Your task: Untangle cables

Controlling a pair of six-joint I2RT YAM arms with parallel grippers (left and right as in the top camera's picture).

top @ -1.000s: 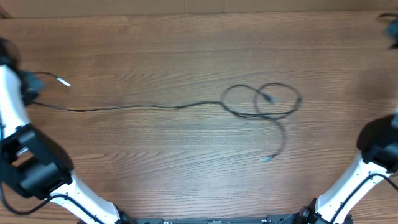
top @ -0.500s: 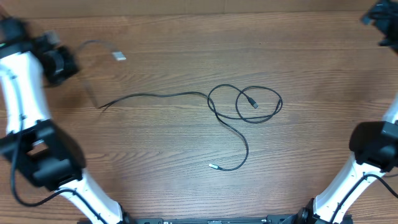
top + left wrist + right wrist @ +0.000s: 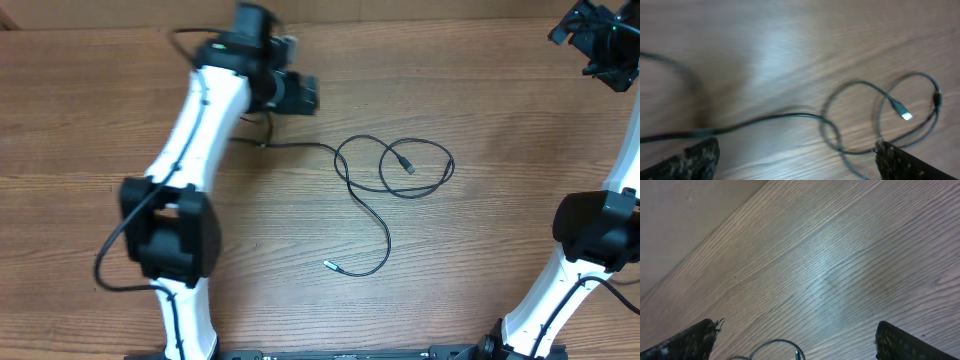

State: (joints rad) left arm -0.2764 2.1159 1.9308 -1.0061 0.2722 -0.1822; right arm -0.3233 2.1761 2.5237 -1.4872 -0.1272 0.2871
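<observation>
1. Cable [image 3: 300,146]: one thin black lead lying flat on the wooden table [image 3: 480,280], mid-table, well apart from the right gripper [image 3: 795,335]. Its left run goes under the left arm and that end is hidden
2. Layout: a nearly straight run from the left feeds into two overlapping loops [image 3: 415,170] right of centre. A tail curves down from them toward the near edge and ends in a small pale plug [image 3: 329,265]. A second plug [image 3: 408,166] lies inside the loops
3. Left gripper [image 3: 795,150]: jaws spread wide, nothing between them, above the straight run near the far edge. The wrist view is blurred, but the jaws are well above the cable, not touching it
4. Right gripper: jaws wide apart and empty, at the far right corner. Only bare wood and a sliver of one loop show below it
5. Handling, judged: very light, limp and round in section, with a smooth jacket. It should slide over the wood and follow any pull rather than hold a shape. A pinch must close fully or the cable will slip through
6. Where to hold, judged: the tail just behind the free plug, where the rigid plug body stops slip. The other hand should pin the straight run left of the loops
7. Surfaces: the table is matte with fine straight grain. The plug tips read shiny
</observation>
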